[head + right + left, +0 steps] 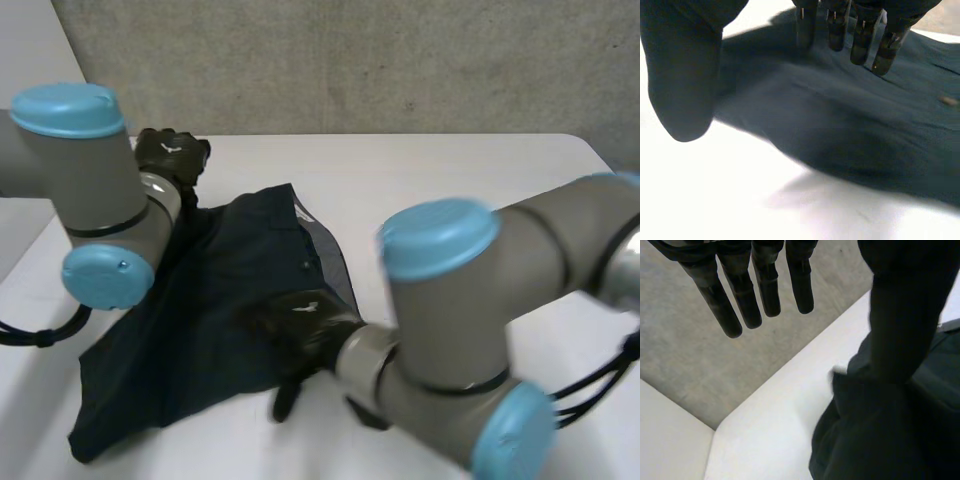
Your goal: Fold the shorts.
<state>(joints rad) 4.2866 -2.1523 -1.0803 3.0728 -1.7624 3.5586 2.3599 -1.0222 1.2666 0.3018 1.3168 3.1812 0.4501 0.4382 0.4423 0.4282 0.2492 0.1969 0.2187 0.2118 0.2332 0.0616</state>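
Dark navy shorts (pixel 220 300) lie spread on the white table (pixel 450 170), running from the far middle toward the near left. My left hand (pixel 170 155) hovers at the shorts' far left edge. In its wrist view the left hand's fingers (pixel 740 295) are straight and apart from the thumb, holding nothing, with the shorts (pixel 880 440) below the thumb. My right hand (pixel 300 325) is over the shorts' near right edge. In its wrist view the right hand's fingers (pixel 860 35) hang straight above the cloth (pixel 850 130), thumb held apart, gripping nothing.
A grey wall (pixel 350 60) stands behind the table's far edge. The grey wall lies past the table corner (pixel 770 420) by my left hand. My right arm's elbow (pixel 440 300) is over the near right of the table. Bare table (pixel 740 200) lies beside the shorts' near edge.
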